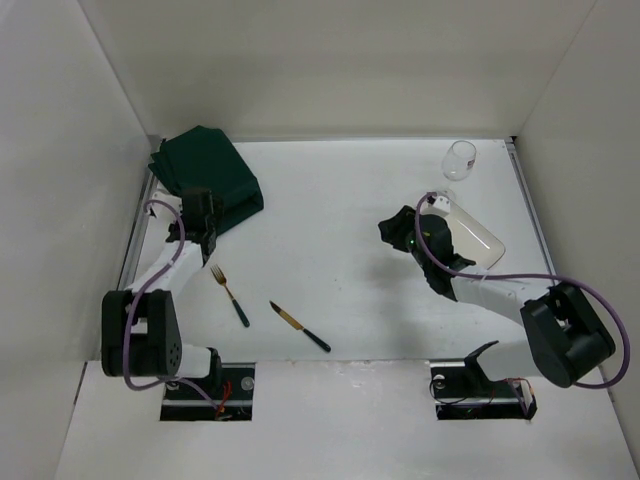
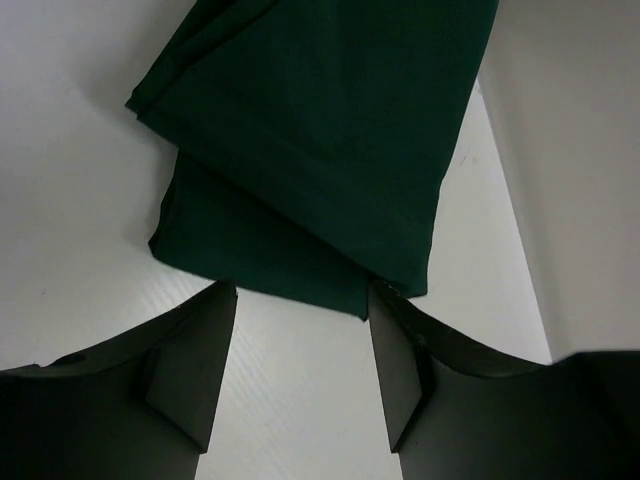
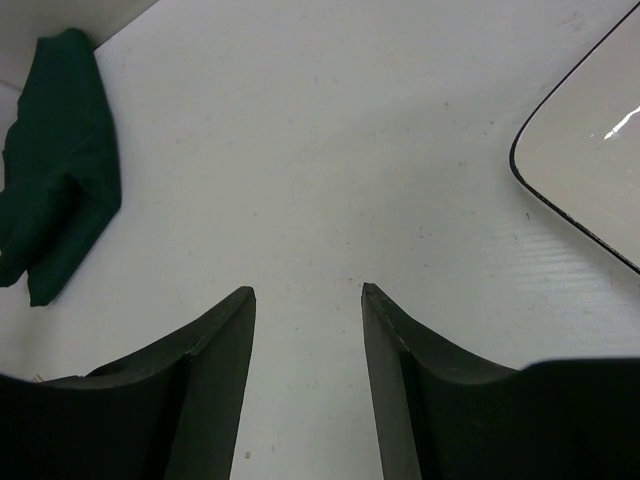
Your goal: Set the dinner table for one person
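Observation:
The white dinner table [image 1: 340,260] carries a folded dark green cloth [image 1: 208,177] at the back left, a fork [image 1: 229,294] and a knife [image 1: 299,326] near the front, a white plate [image 1: 472,232] and a clear glass [image 1: 460,159] at the right. My left gripper [image 1: 199,213] is open and empty, its tips at the cloth's near edge [image 2: 300,160]. My right gripper [image 1: 395,228] is open and empty over bare table, just left of the plate [image 3: 590,160]. The cloth also shows far left in the right wrist view [image 3: 60,170].
White walls [image 1: 90,150] close in the table on the left, back and right. The fork and knife lie between the two arms near the front edge.

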Motion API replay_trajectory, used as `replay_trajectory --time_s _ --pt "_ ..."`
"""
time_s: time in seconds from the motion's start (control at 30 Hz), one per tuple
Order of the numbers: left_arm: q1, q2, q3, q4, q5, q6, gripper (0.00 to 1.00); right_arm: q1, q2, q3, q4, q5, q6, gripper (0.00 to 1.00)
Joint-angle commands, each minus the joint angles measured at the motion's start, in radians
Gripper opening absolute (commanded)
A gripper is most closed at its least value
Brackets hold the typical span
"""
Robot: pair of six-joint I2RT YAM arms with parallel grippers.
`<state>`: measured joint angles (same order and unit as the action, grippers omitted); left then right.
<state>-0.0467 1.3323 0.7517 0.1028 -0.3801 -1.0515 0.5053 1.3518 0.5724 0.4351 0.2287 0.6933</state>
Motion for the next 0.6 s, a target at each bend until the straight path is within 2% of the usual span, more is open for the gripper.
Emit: replay_trajectory --time_s 0.0,0.17,0.57 --pt "0.023 0.066 0.072 0.087 0.032 -0.059 0.53 0.005 0.007 0.014 0.065 -0.002 0.002 0.53" --pt "0.02 0.186 0.156 0.086 0.099 -0.1 0.53 0.005 0.013 0.018 0.062 -0.019 0.002 0.53" --pt "-0.009 0.355 0.271 0.005 0.093 -0.214 0.5 0.008 0.026 0.029 0.053 -0.034 0.005 0.53"
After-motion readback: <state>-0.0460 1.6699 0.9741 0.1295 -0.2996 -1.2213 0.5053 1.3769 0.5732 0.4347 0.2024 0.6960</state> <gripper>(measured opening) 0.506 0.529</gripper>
